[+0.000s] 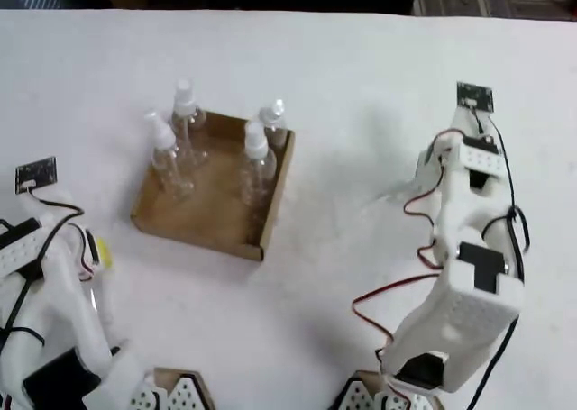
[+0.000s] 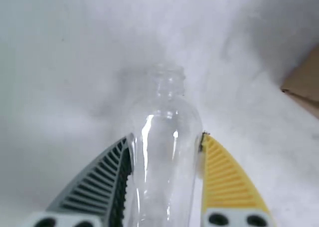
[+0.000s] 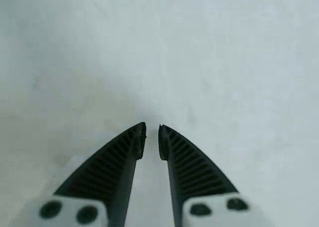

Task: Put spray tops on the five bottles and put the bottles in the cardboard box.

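The open bottle (image 2: 164, 152) is clear plastic and its neck (image 2: 167, 80) has no spray top. It is clamped in the left gripper (image 2: 165, 142): the grey finger (image 2: 107, 182) presses on one side of its body and the yellow finger (image 2: 224, 177) on the other side. The neck points away from the gripper, over the white table (image 2: 75, 62). The lower part of the bottle is cut off by the edge of the left wrist view, so its base cannot be seen. In the high view this bottle is hard to make out, because the left arm (image 1: 54, 338) covers it. There I can see only a small piece of the yellow finger (image 1: 104, 252), near the left side of the cardboard box (image 1: 189, 225).

One corner of the box (image 2: 305, 85) shows at the edge of the left wrist view, near the bottle but apart from it.

Four capped bottles stand upright in the box, each with a white spray top: two on the left side (image 1: 167, 162) (image 1: 187, 126) and two on the right side (image 1: 257, 167) (image 1: 273, 122). They are transparent, so their outlines are faint against the cardboard.

The right gripper (image 3: 151, 137) is over bare table, well apart from the box. Its two black fingers (image 3: 114, 167) are almost together, with only a thin gap at the tips and nothing between them. In the high view the right arm (image 1: 464, 248) lies along the right side of the table.
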Action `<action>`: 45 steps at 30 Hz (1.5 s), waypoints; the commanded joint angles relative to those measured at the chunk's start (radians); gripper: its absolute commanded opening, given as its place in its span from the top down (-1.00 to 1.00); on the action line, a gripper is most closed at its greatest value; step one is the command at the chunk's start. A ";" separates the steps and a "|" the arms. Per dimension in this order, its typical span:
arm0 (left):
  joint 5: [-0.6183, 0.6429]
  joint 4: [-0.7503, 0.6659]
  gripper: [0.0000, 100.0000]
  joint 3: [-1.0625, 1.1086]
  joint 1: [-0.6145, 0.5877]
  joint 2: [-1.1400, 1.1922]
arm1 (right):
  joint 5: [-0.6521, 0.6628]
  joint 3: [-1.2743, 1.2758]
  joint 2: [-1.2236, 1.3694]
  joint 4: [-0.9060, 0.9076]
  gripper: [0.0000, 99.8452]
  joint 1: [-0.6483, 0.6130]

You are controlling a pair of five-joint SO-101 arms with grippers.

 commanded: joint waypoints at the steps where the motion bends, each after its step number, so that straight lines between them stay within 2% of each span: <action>1: -0.003 -0.020 0.96 0.005 0.027 -0.005 | -0.089 -0.157 -0.015 0.163 0.96 -0.013; 5: -0.002 -0.020 0.96 0.005 0.027 -0.005 | -0.316 -0.273 -0.074 0.412 0.92 0.019; 8: -0.002 -0.020 0.96 0.005 0.027 -0.005 | -0.430 -0.290 -0.122 0.530 0.73 0.015; 11: -0.002 -0.020 0.96 0.005 0.027 -0.005 | -0.516 -0.273 -0.122 0.538 0.63 0.016; 16: -0.003 -0.020 0.96 0.005 0.027 -0.005 | -0.555 -0.244 -0.085 0.495 0.65 -0.027; 24: -0.006 -0.020 0.96 0.005 0.024 -0.005 | -0.717 -0.244 -0.021 0.414 0.65 -0.145; 29: -0.008 -0.020 0.96 0.006 0.022 -0.005 | -0.717 -0.242 0.077 0.369 0.65 -0.182; 40: -0.008 -0.020 0.96 0.006 0.022 -0.005 | -0.713 -0.269 0.165 0.369 0.67 -0.182; 43: -0.008 -0.020 0.96 0.006 0.022 -0.005 | -0.703 -0.269 0.163 0.367 0.85 -0.182; 45: -0.008 -0.020 0.96 0.006 0.022 -0.005 | -0.609 -0.272 0.159 0.361 0.97 -0.182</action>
